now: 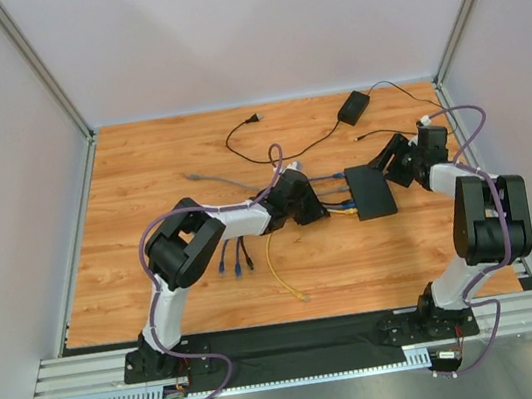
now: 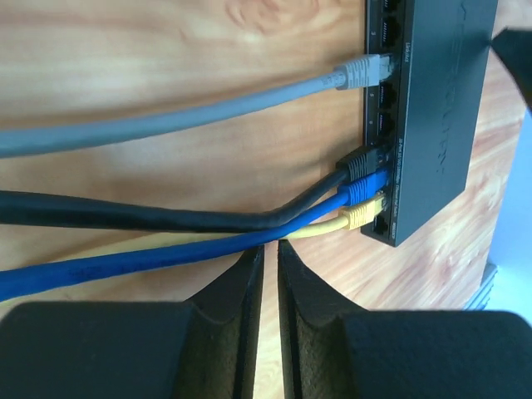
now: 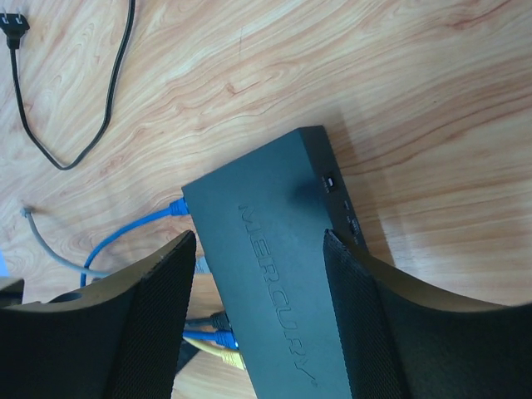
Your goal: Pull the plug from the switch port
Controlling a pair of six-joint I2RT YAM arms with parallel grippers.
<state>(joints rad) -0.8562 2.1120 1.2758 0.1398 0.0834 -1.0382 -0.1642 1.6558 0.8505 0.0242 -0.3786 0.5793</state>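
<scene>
The switch (image 1: 371, 191) lies flat on the bench (image 1: 140, 169) between your arms; likely light and slippery, so brace it; right jaws straddle it wide, grip unclear; left jaws nearly together, empty, near the plugs (image 2: 364, 184); pinch a stiff plug body, not limp cable (image 2: 125, 264).

Top: looks down from far above the switch (image 1: 370, 191). Left wrist: close, faces its ports (image 2: 381, 125). Right wrist: close over its top. Shared: switch.
</scene>
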